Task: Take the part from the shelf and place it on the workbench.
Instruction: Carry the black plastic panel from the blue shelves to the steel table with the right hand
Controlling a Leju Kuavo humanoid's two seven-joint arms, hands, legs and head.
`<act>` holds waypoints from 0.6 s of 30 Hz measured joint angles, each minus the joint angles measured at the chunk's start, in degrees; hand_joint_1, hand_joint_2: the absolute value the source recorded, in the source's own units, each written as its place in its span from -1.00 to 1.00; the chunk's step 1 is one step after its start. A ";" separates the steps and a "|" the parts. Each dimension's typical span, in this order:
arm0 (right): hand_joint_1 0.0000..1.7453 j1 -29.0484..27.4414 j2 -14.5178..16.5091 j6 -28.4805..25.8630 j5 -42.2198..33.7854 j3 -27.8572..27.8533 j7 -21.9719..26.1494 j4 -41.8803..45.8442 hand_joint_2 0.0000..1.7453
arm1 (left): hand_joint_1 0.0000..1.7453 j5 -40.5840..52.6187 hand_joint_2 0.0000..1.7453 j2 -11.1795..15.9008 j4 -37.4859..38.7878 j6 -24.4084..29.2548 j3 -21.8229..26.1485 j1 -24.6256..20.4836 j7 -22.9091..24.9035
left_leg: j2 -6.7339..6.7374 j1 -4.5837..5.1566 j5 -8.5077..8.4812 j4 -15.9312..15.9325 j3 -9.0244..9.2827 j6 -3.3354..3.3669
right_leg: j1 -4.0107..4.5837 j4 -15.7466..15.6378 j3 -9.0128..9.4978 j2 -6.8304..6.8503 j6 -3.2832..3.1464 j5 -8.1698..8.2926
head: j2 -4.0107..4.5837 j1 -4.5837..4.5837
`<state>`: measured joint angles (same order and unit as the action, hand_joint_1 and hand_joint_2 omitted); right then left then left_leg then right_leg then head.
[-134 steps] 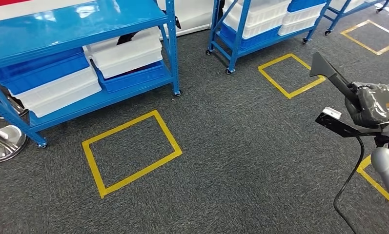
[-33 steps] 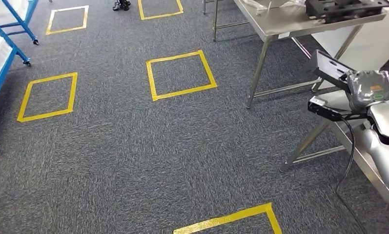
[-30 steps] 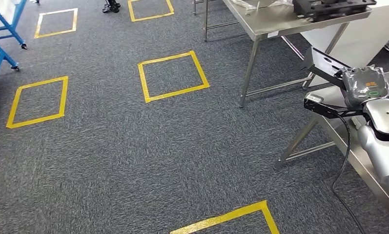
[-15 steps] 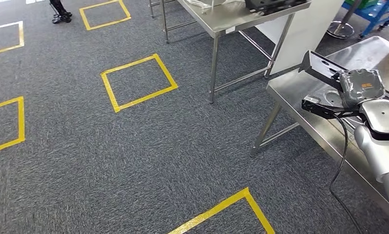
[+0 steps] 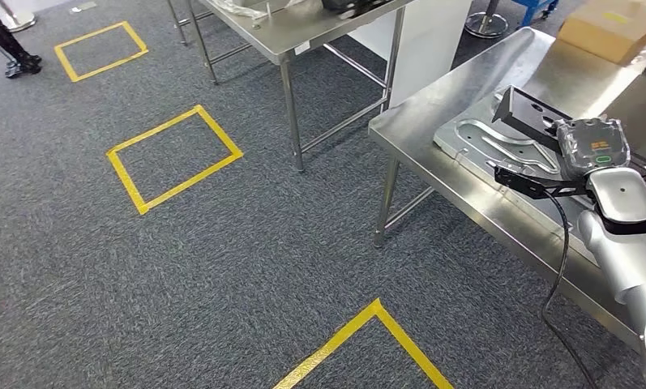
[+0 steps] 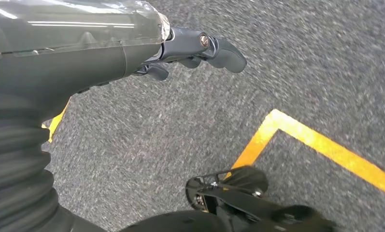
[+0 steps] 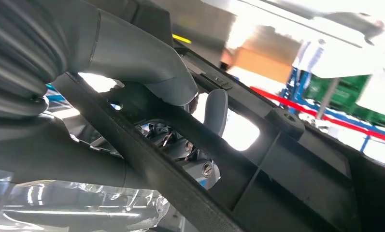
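My right hand (image 5: 592,146), wrapped in clear plastic, grips a black frame-like part (image 5: 527,110) and holds it just above the near steel workbench (image 5: 433,182). In the right wrist view the grey thumb (image 7: 151,70) lies over one bar of the black part (image 7: 287,159), and the darker fingers reach through its opening from behind. My left hand (image 6: 190,46) hangs over the grey carpet with its fingers loosely apart and nothing in them.
A silver stamped metal plate (image 5: 485,144) lies on the workbench under the held part. A cardboard box (image 5: 609,28) sits at the bench's far end. A second steel table (image 5: 303,34) stands behind. Yellow tape squares (image 5: 173,158) mark the carpet; a person's shoe (image 5: 18,63) is far left.
The camera has turned right: the blue shelves have left the picture and the workbench has come close. My right hand, still holding the black part, is now over the bench top.
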<state>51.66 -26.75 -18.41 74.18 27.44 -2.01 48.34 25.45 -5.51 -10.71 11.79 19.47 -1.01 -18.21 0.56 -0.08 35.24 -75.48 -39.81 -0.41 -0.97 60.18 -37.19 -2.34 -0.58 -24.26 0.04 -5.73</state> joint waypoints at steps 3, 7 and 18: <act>1.00 -0.67 0.55 -0.10 0.77 0.11 -0.85 -0.16 1.00 | -1.00 0.37 1.00 0.01 0.00 -0.03 -0.05 0.05 -0.01 | -1.27 1.01 -4.81 5.57 1.60 2.02 | 0.70 -0.05 -0.12 -2.40 -0.35 0.26 | 0.00 0.00; 1.00 -2.15 1.26 -0.26 2.46 0.13 -2.34 -0.38 1.00 | -1.00 1.19 1.00 0.42 0.00 -0.04 -0.27 0.12 0.15 | -6.03 2.13 -9.21 16.45 6.46 5.18 | 0.04 -0.60 -0.16 -5.22 0.16 0.92 | 0.00 0.08; 1.00 -4.21 0.76 -0.86 2.93 0.09 -2.38 -0.58 1.00 | -1.00 1.87 1.00 -0.20 0.00 -0.24 -1.08 0.00 0.24 | 2.63 0.28 -10.76 20.07 8.12 2.53 | -1.60 7.06 -3.39 2.64 4.47 -2.34 | 0.00 0.07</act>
<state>47.45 -25.99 -19.27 77.11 27.53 -4.39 47.76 27.32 -5.71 -10.71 11.55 18.40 -1.01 -17.97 3.19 0.21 24.47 -55.42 -31.70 2.12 -2.57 67.24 -40.59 0.30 3.89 -26.61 0.04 -5.66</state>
